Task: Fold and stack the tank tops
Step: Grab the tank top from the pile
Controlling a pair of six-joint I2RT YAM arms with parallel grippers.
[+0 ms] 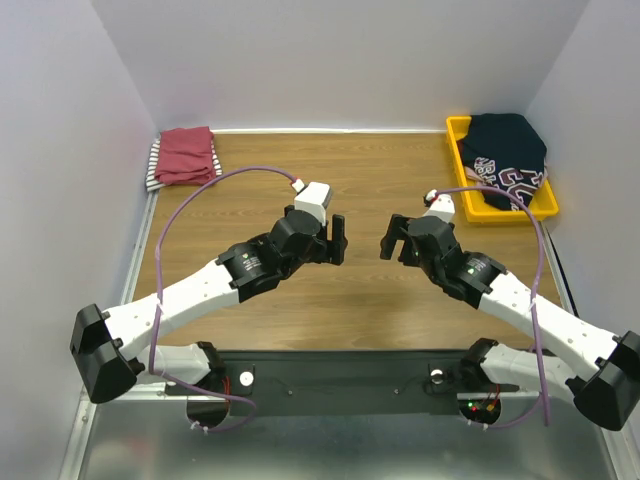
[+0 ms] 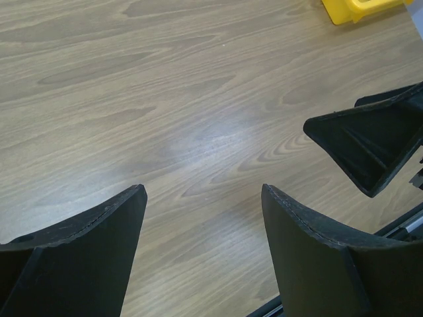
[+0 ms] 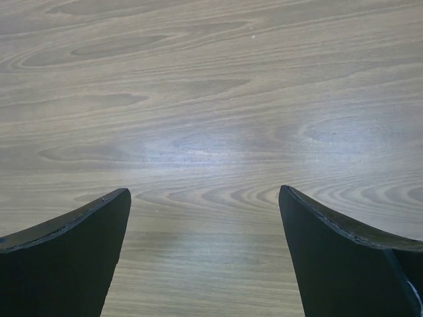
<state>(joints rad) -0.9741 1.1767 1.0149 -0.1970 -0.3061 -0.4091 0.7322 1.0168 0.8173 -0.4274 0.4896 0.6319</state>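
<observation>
Left fingers (image 2: 86,257) spread wide, nothing between them; only bare wood grain shows in the gap on the left wrist view. Right fingers (image 3: 66,264) likewise spread and empty. The two pairs face each other tip to tip, near but apart, well above the middle of the surface (image 1: 360,190) (one right finger also shows at the right edge of the left wrist view). Outward from the left fingers, at the far-left corner: a dark-red top (image 1: 187,155) lies folded into a neat rectangle on a striped top (image 1: 153,165), of which only black-white edges peek out on both sides. Outward from the right fingers, at the far-right corner: the navy jersey (image 1: 505,150) sits in the yellow tray (image 1: 458,165). A bit of pink cloth shows beside it. Judgement: two tops are folded and stacked, and the step in hand is fetching the next one, the jersey. The next move calls for the right fingers to reach beyond and to their right into the tray, pinch a free edge of cloth and draw it to the open wood between the two pairs, where both can spread it flat. Jersey appearance: unfolded, bunched in a loose heap filling the tray and mounding above its rim, dark navy with maroon-and-white marking on the fold nearest the fingers, not readable whole. Expect limp cloth that drags and may catch the rim.
</observation>
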